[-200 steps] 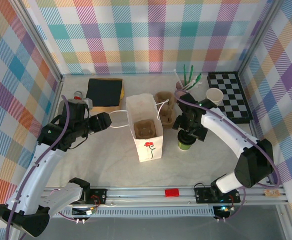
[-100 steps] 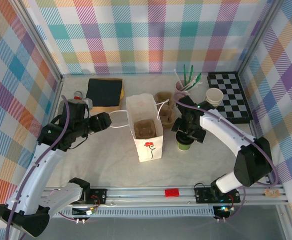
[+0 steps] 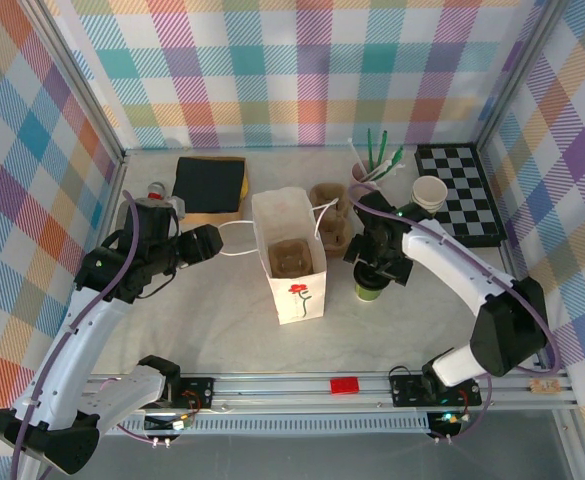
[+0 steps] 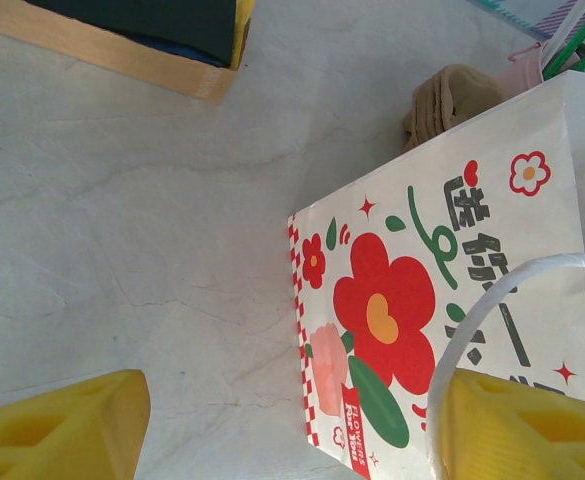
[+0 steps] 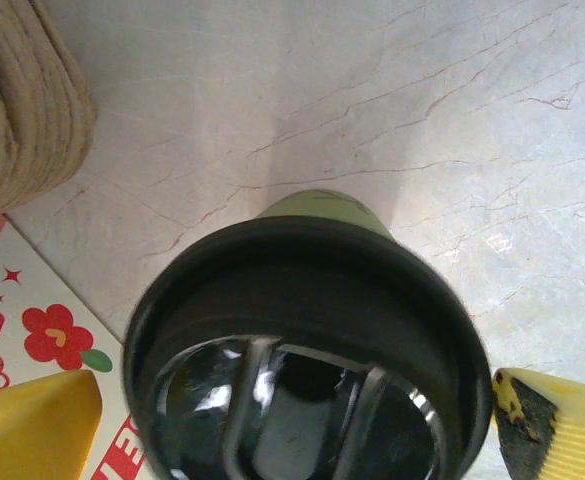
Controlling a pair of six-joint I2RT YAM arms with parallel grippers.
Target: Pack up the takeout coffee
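My right gripper (image 5: 297,440) hangs directly over the takeout coffee (image 5: 302,340) with its jaws spread wide. One yellow fingertip (image 5: 32,430) sits off each side of the black lid, and nothing is clamped between them. From above, the right gripper (image 3: 377,265) covers only the back of the cup, leaving much of the black lid and the green side of the takeout coffee (image 3: 369,291) showing. The cup stands upright on the worktop (image 3: 222,320), just to the right of the white paper bag (image 3: 290,262). Compared with a second ago, the right gripper sits slightly lower. The cup is exactly where it was, still outside the bag. My left gripper (image 3: 204,243) is to the left of the bag, also open, and has not moved. In its wrist view the left gripper (image 4: 292,435) faces the flower-printed side of the white paper bag (image 4: 422,300), and the bag's white handle (image 4: 472,300) curves down to one finger (image 4: 527,430). I cannot tell whether they touch. The bag stands open-mouthed as before, with a brown pulp cup tray (image 3: 330,215) just behind its right side.
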